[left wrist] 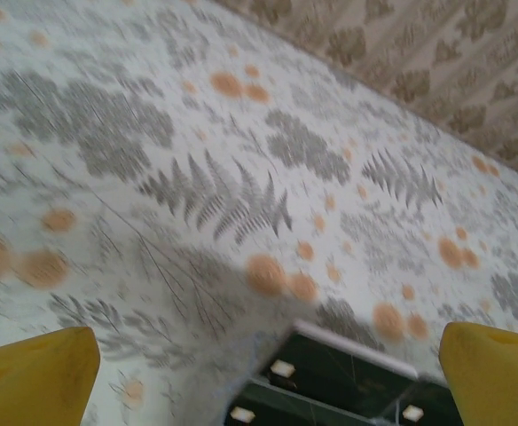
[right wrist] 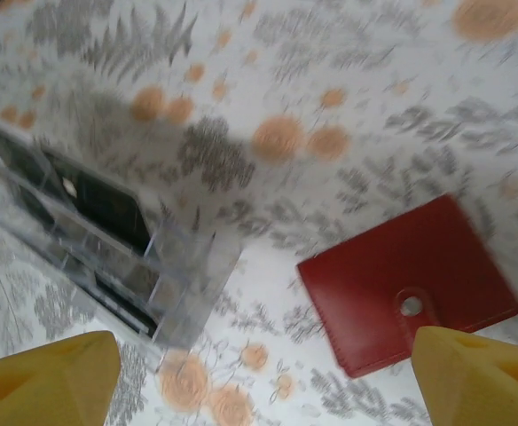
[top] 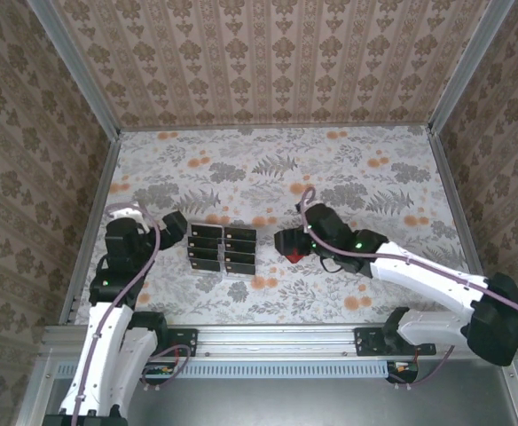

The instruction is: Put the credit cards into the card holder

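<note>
A clear tray (right wrist: pixel 184 297) is set on a flowery surface (top: pixel 330 169). Patterned walls (top: pixel 268 62) are seen behind it and on both sides. The credit cards (top: pixel 204 248) are kept inside the tray in two rows, where they stand in its open slots. The card holder (right wrist: pixel 401 280) is laid flat on the surface just to the right of the tray, a little apart from it.

From above, most of the card holder is hidden by the right arm (top: pixel 427 275), and only a bit of red is seen. From the right wrist it is seen almost whole. From the left wrist, one end of the tray is seen, with small pale marks on the dark cards, but that picture is blurry.

The card holder is red, nearly square and folded shut, with a tab and a round snap (right wrist: pixel 411 305) on top. The cards are black.

The left fingers (left wrist: pixel 33 377) are spread wide open just to the left of the tray, and nothing is held. The right fingers (right wrist: pixel 481 377) are spread open too, above the card holder to the right of the tray, and nothing is held between them.
</note>
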You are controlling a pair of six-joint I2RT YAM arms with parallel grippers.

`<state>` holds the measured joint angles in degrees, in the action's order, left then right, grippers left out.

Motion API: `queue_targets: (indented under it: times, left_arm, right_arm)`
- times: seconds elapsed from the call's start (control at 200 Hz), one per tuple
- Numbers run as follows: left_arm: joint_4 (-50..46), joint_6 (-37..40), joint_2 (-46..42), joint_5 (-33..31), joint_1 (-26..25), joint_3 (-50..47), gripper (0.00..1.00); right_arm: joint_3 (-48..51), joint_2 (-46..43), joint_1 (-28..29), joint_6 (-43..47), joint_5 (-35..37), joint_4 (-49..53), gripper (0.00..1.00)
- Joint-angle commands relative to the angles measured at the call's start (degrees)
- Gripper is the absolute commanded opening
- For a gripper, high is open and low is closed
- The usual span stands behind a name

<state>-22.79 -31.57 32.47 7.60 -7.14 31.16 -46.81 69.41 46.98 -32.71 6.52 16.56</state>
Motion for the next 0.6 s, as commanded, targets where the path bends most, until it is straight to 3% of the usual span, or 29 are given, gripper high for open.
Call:
queue_targets:
  times: [0.0, 0.595]
  left_arm:
    - [1.2, -4.2, 0.8, 2.3, -3.0, -2.6, 1.0]
    - [12.7, -9.9, 4.3, -0.9, -8.4, -7.9, 1.0]
  right_arm:
    - [-1.6, 3.8, 3.2, -2.2, 4.5, 2.1, 0.87]
    - [-6.6, 17.9, 6.9, -1.5, 2.0, -5.4, 0.87]
